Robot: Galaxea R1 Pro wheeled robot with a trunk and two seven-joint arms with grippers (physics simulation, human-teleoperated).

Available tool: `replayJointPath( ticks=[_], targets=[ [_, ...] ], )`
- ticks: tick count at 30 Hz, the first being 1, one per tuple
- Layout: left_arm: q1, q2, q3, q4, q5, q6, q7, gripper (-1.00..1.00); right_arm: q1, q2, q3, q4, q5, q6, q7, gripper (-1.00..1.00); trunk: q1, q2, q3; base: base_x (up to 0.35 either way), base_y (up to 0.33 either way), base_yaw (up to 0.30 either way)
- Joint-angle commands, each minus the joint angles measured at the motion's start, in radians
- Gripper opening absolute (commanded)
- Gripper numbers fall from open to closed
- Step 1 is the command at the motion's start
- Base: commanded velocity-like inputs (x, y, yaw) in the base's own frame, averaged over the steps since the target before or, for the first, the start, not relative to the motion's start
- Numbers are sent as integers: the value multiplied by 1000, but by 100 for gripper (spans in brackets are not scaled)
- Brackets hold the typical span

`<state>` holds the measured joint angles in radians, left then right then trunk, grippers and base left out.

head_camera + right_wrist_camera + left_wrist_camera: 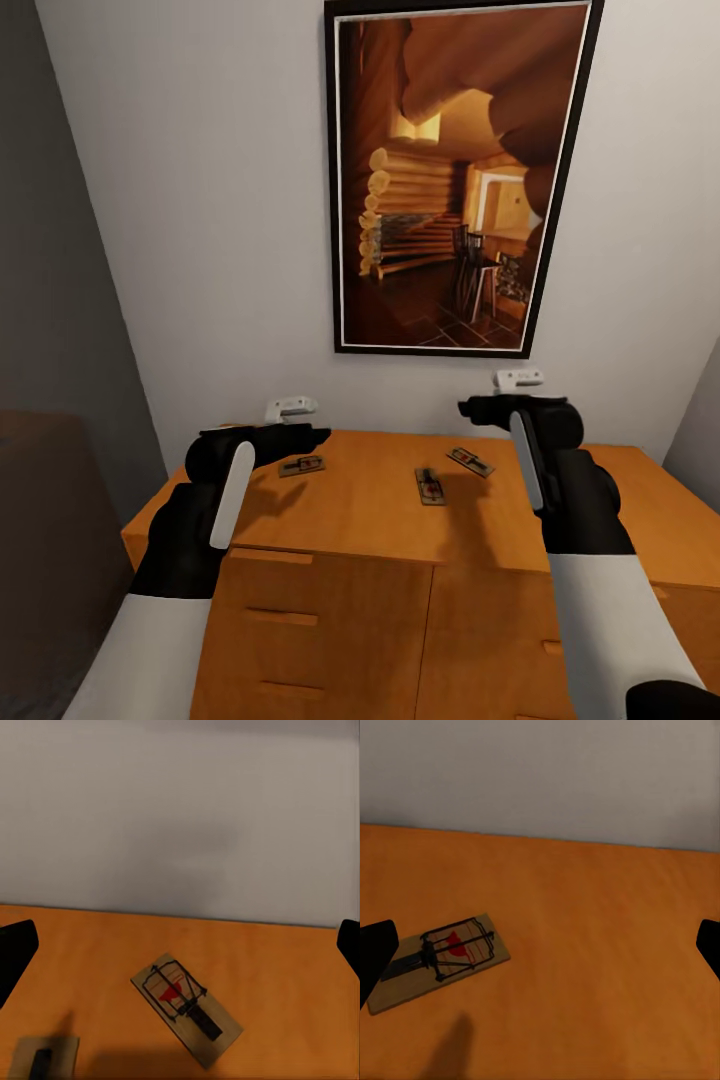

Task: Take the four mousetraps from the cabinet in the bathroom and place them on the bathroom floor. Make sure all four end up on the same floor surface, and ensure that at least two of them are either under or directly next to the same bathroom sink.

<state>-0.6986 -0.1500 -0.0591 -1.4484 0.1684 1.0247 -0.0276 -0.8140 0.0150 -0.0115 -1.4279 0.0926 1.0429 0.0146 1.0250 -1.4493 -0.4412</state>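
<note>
Three mousetraps are lying flat on the smooth orange-brown top of the cabinet (380,500), each a thin tan wooden rectangle carrying dark wire and a red mark. The left mousetrap (301,465) is sitting just beside and slightly ahead of the left gripper (290,407); in the left wrist view this mousetrap (441,961) is resting near one dark fingertip (373,956), its wire frame bent over the red patch. The middle mousetrap (430,486) is lying between the two grippers, nearer the cabinet's front edge. The right mousetrap (470,461) is sitting just inside the right gripper (518,379), angled; in the right wrist view this mousetrap (186,1009) is lying between the fingers and beyond them.

Both grippers are hovering above the cabinet top with fingers spread wide, gripping nothing. The cabinet front is showing flat drawer panels with slim bar handles. Behind it, a plain pale wall is carrying a dark-framed picture (455,180) of a log-walled room.
</note>
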Motion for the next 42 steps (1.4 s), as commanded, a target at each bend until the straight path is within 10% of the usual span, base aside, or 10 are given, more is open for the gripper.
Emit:
replayJointPath(
  ticks=[1, 27, 42],
  targets=[
    [-1, 0, 1, 0, 0, 4, -3, 100, -1, -1, -1, 5, 9, 4, 6, 100, 0, -1, -1, 0, 0, 0],
    [-1, 0, 1, 1, 3, 5, -3, 100, -2, -9, 10, -18, 3, 4, 16, 100, 0, -1, -1, 0, 0, 0],
    [-1, 0, 1, 3, 2, 5, -3, 100, -2, 36, 60, -2, -7, 4, 24, 100, 0, -1, -1, 0, 0, 0]
  ],
)
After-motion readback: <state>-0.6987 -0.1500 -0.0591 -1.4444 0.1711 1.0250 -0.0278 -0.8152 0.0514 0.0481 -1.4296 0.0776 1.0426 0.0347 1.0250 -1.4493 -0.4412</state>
